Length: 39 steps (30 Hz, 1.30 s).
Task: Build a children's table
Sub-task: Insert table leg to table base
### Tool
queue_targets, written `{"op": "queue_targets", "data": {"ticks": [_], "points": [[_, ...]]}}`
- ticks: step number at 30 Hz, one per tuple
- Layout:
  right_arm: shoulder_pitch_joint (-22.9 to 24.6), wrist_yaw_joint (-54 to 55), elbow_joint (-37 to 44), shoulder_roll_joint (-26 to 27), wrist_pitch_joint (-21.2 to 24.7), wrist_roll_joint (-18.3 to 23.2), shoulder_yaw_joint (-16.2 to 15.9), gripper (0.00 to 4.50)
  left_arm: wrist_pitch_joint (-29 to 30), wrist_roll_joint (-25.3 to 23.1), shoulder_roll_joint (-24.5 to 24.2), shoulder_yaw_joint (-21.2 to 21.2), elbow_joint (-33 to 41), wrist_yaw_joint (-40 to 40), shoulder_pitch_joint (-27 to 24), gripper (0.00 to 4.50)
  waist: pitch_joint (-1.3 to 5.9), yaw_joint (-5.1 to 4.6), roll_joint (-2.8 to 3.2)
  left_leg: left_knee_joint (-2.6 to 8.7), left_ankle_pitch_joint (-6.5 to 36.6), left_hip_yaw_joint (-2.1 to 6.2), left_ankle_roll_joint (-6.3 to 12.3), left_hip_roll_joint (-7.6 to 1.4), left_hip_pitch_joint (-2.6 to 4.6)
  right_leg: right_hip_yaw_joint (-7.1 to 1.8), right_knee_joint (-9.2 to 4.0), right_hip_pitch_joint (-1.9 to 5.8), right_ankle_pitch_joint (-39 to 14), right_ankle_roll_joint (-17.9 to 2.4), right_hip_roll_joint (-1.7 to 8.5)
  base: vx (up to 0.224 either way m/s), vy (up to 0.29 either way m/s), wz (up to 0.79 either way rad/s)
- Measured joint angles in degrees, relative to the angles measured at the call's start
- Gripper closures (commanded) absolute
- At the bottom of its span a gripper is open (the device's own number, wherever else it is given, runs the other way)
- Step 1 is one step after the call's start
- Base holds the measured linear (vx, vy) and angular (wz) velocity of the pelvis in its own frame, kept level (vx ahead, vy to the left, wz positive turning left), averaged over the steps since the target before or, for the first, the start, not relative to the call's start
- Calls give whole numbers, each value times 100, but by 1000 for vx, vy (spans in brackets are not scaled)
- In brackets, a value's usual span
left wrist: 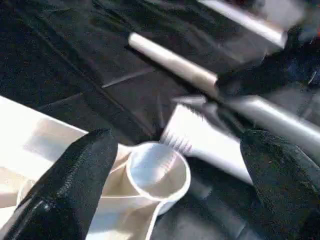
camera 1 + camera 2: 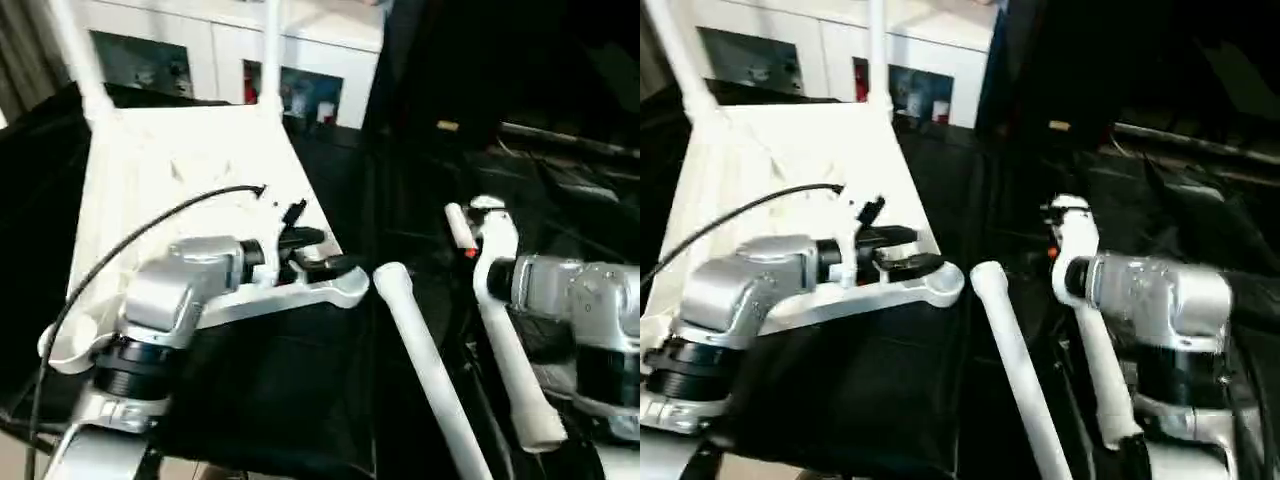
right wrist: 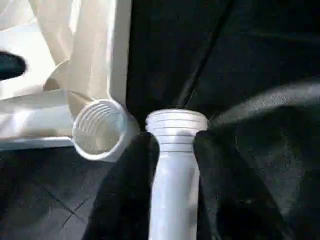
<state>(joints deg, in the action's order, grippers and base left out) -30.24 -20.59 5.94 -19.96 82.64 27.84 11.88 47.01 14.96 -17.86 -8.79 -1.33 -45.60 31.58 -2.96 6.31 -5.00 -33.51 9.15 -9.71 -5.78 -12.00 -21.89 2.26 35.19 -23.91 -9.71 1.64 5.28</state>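
Right pincer (image 3: 172,145) is clamped on a white leg (image 3: 175,170) just below its threaded end, fingers either side of the tube. Threads stick out past the fingertips, pointing twd the open corner socket (image 3: 100,129) of the tabletop (image 2: 190,170), which sits just beside & slightly off-line from the leg tip, not touching yet.

Left pincer (image 1: 170,170) is spread wide, nothing betw its fingers (image 1: 75,180). The same socket sits in the gap betw them, w/ the tabletop rim running back under one finger. Beyond the fingertips lies a 2nd loose leg (image 1: 175,62) on the black cloth (image 1: 75,60), well apart from the socket. Two more legs (image 2: 272,50) already stand up from the far corners of the tabletop, which lies underside up.

Handling, my read: legs are hollow plastic tube, light, stiff, smooth so prob. slippery under rubber pads when twisted. Grip near the thread gives good aim but little leverage; tapered shape means hold loosens if fingers slide twd the thin end. Threads are coarse plastic, can cross-thread if leg goes in tilted, so square it up first. Tabletop is light too & will likely skate on the cloth when pushed, so the left pincer should pinch the rim next to the socket to brace it. Not fragile, but thin ribs could flex.
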Motion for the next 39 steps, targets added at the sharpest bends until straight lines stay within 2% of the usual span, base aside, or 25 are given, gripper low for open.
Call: {"op": "queue_targets", "data": {"ticks": [3,5,8,11,13,17,22,25,27,34,35,39], "points": [[4,4,402,-191,384,187,24,271,-210,-190,-354,-255,122,-130,-84,0,3,11,-4,-2,0,1,0,-1,3,-1,3,2,-2,6,0,0,0,0],[173,-122,727,-461,664,366,-3,260,-290,-295,-695,-459,261,-270,-180,0,3,20,-4,-5,0,1,0,0,0,-3,2,3,-2,8,0,0,0,0],[361,-328,957,-721,821,427,-67,227,-311,-351,-890,-546,322,-424,-268,0,4,41,-8,-7,0,1,0,0,-6,-4,-1,5,-2,9,1,0,0,0],[667,-615,1201,-1034,860,589,-366,198,-309,-336,-1007,-707,593,-657,-313,0,5,46,-8,-6,0,1,0,0,-4,-3,-1,9,-2,9,2,0,0,0],[814,-694,1217,-1118,913,638,-442,191,-309,-335,-1109,-761,696,-783,-357,0,4,25,-6,-5,0,1,0,0,-3,-4,3,5,-2,9,1,0,0,0],[967,-776,1223,-1323,926,765,-496,158,-309,-324,-1243,-1009,808,-990,-432,0,7,5,-12,-6,0,2,0,-1,-2,-3,5,3,-2,8,1,0,0,0],[1276,-960,1242,-1435,937,823,-695,123,-297,-267,-1298,-1090,935,-1079,-464,0,10,11,-21,-11,0,2,0,-1,-4,-3,4,4,-2,9,1,0,0,0],[1304,-999,1242,-1435,918,824,-768,105,-285,-222,-1295,-1136,992,-1122,-468,0,12,10,-25,-12,0,2,1,-1,-4,-4,4,4,-2,9,2,0,0,0],[1443,-1004,1245,-1503,874,824,-858,71,-285,-222,-1303,-1157,1008,-1158,-469,0,15,15,-30,-12,0,2,1,-1,-4,-3,4,6,-2,9,1,0,0,0],[1541,-808,1245,-1637,648,565,-1414,21,-287,-227,-1348,-1216,1003,-1164,-470,0,17,4,-34,-13,0,2,1,0,-4,-4,5,5,-2,9,1,0,0,0],[1541,-794,1245,-1637,641,531,-1462,9,-287,-228,-1348,-1228,1003,-1164,-470,0,18,4,-35,-13,0,3,1,-1,-5,-3,5,5,-2,9,1,0,0,0],[1541,-763,1210,-1637,510,494,-1531,9,-288,-229,-1349,-1243,1002,-1162,-470,0,20,6,-38,-13,0,3,1,-1,-5,-3,5,5,-2,9,1,0,0,0]]}}
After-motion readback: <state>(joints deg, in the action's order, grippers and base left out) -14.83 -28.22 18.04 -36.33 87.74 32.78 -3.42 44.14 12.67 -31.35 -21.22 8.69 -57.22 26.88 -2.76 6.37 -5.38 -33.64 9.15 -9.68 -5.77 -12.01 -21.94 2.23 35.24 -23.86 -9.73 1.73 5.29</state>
